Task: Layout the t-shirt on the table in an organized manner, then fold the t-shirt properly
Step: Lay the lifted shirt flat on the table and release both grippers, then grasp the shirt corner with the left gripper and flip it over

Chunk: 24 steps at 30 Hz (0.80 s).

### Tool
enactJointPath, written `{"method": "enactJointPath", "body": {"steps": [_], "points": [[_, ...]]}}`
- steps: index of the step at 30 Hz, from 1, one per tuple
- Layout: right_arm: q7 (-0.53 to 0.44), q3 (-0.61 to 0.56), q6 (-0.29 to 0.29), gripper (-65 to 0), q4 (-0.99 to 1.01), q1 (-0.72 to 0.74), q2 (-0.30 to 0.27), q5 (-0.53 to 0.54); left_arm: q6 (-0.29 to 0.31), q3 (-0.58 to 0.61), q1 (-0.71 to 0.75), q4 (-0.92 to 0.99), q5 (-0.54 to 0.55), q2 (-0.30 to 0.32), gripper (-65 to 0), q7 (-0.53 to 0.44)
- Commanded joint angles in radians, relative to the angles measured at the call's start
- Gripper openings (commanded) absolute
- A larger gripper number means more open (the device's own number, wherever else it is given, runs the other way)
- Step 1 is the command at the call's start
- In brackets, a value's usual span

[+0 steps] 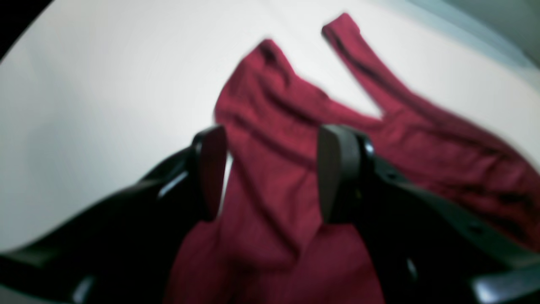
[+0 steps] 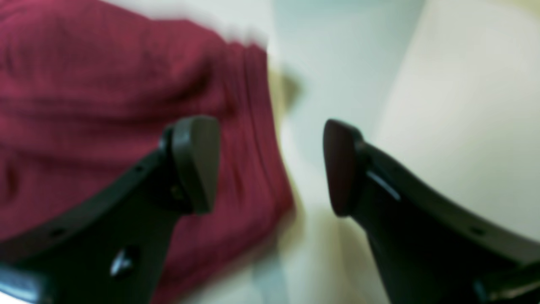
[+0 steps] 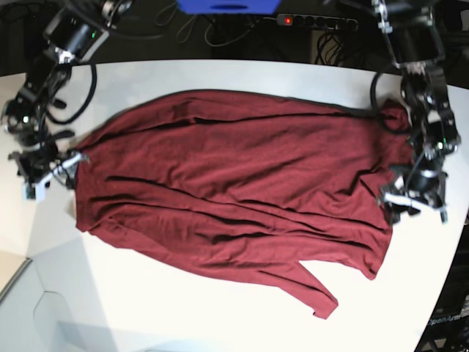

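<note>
The maroon t-shirt (image 3: 234,176) lies spread and wrinkled across the white table (image 3: 220,308), with one long sleeve (image 3: 311,286) trailing toward the front. My left gripper (image 3: 414,198) stands at the shirt's right end. In the left wrist view it (image 1: 270,173) is open, the cloth (image 1: 270,105) lying loose below its spread fingers (image 1: 337,173). At the shirt's left end is my right gripper (image 3: 55,172). The right wrist view shows it (image 2: 270,166) open too, over the shirt's edge (image 2: 84,84), nothing gripped. Both wrist views are blurred.
A power strip (image 3: 315,20), cables and a blue object (image 3: 227,6) sit behind the table's far edge. The tabletop ends in a curved edge at the right (image 3: 440,293) and drops off at the front left corner (image 3: 22,279).
</note>
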<state>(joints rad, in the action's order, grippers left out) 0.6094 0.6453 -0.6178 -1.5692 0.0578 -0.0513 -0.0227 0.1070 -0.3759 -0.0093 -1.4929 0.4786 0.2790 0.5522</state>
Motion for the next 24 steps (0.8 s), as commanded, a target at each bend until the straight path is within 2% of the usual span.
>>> {"method": "enactJointPath", "body": {"steps": [1,5,10,24], "points": [[-0.032,-0.002,-0.003,-25.8,-0.047,-0.009,0.008,0.027,0.01,-0.001,0.024,-0.051,0.01,0.007,-32.1,-0.013],[-0.032,-0.005,-0.004,-25.8,-0.11,-0.115,0.054,0.027,0.015,-0.084,0.128,-0.084,0.01,-0.002,-32.1,-0.008],[-0.032,-0.005,-0.009,-25.8,-0.083,-0.181,0.09,0.028,0.018,-0.173,0.202,-0.096,0.018,-0.007,-32.1,-0.005],[-0.035,-0.002,-0.009,-25.8,-0.053,-0.229,0.098,0.028,0.018,-0.174,0.408,-0.127,0.012,-0.01,-32.1,-0.005]]}}
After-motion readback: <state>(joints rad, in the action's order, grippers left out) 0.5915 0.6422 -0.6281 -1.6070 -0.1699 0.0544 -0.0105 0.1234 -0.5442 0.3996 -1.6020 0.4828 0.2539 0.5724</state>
